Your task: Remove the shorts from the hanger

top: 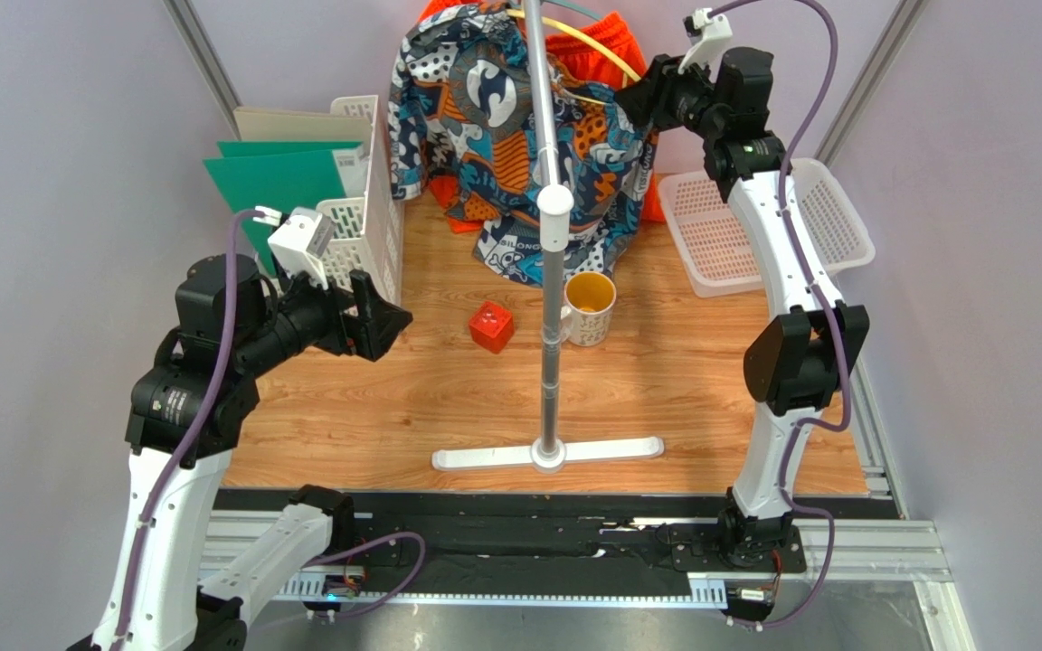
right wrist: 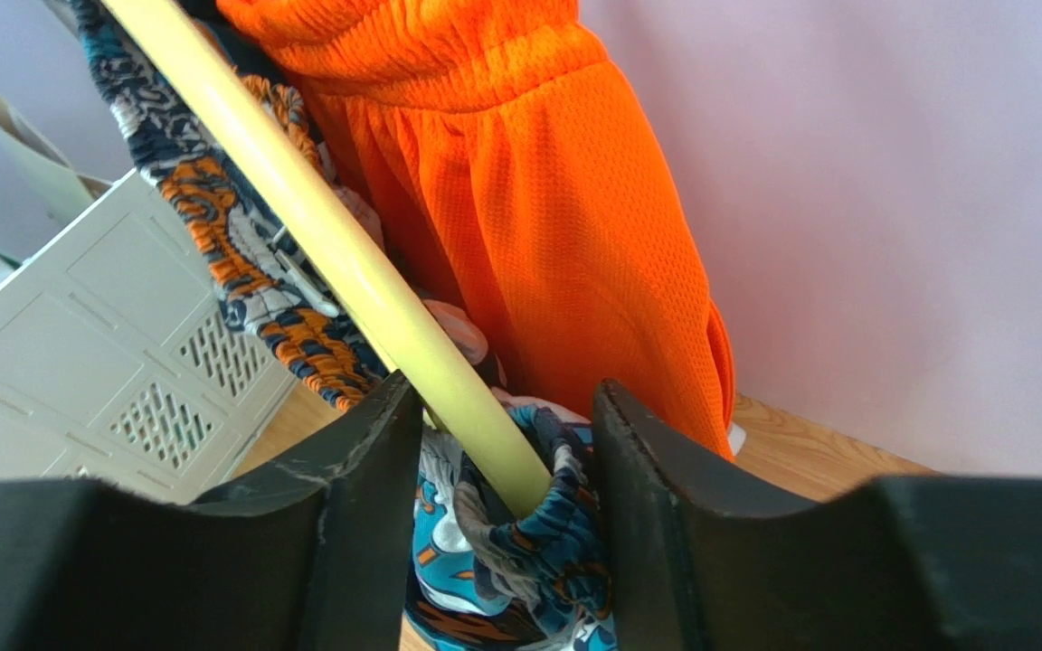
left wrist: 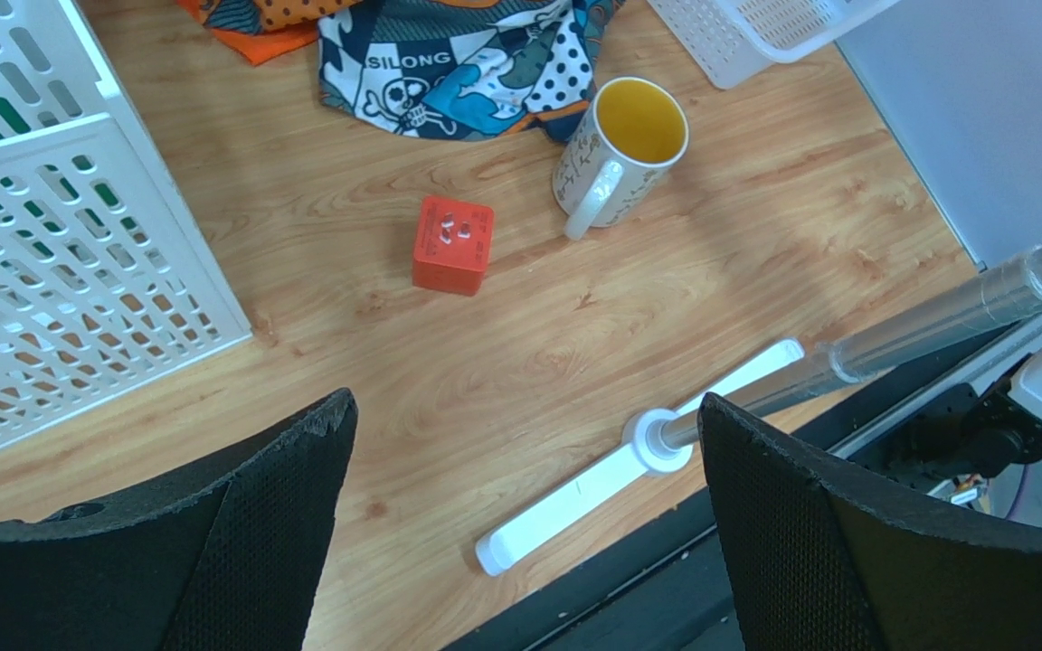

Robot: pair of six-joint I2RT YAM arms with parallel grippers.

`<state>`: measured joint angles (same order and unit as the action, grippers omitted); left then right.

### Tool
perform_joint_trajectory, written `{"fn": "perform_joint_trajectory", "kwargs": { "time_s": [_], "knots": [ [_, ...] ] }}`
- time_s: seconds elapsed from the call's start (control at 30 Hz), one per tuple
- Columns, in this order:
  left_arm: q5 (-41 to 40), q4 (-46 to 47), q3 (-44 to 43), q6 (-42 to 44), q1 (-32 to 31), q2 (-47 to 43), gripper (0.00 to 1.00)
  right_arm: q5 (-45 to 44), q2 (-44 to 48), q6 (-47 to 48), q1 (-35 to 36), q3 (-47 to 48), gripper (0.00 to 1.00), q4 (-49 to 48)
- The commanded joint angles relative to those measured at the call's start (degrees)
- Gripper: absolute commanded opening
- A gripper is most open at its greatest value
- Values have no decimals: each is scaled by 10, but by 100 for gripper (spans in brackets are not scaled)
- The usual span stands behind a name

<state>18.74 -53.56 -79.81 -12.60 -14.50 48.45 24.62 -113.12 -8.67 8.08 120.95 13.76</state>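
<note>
1. Shorts under inspection: the busy blue, white, black and orange printed cloth pair (top: 506, 129) hangs draped over the yellow rod-shaped hanger arm (right wrist: 336, 258), and its hem trails onto the wooden table top (top: 350, 421). The plain bright orange mesh pair (right wrist: 540, 231) hangs just behind it, by the back wall.
2. My right gripper (right wrist: 502, 393) sits high at the hanger with its jaws narrow, straddling the rod's tip and a fold of printed cloth. I cannot tell whether the pads are pressing or only bracketing.
3. My left gripper (left wrist: 527, 407) hovers high over the table with its jaws wide, holding nothing. It is near the white perforated plastic crate (left wrist: 65, 271) and well apart from both garments.
4. Judgement: the step in hand is securing the printed pair at the hanger. I should pinch cloth alone. If the rod is caught with it, any pull drags the hanger and the tall grey pole stand (top: 548, 299).
5. Judgement: I should draw the fabric along the rod toward its free end, so the waistband slides off and does not snag.
6. Risk: the yellow-lined ceramic mug (top: 590, 309) and the small red cube (top: 491, 327) lie close to the hem, and falling cloth may sweep them. My left gripper could take the slack.
</note>
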Motion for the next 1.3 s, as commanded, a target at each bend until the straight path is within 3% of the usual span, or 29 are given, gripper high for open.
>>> {"fn": "perform_joint_trajectory", "kwargs": {
  "time_s": [0.0,0.37,0.7,0.97,1.27],
  "knots": [
    [-8,-3,-22,19,-3,1,98,44,-8,21,-1,36,43,-39],
    [15,-12,-36,4,-4,13,98,121,14,66,-1,47,1,-37],
    [32,-9,-42,-12,-4,15,97,146,39,117,0,70,0,-21],
    [39,-7,-51,-19,-4,16,96,161,44,41,2,82,0,-76],
    [60,2,-81,-34,-4,28,96,199,31,15,19,116,0,-71]
  ]
}}
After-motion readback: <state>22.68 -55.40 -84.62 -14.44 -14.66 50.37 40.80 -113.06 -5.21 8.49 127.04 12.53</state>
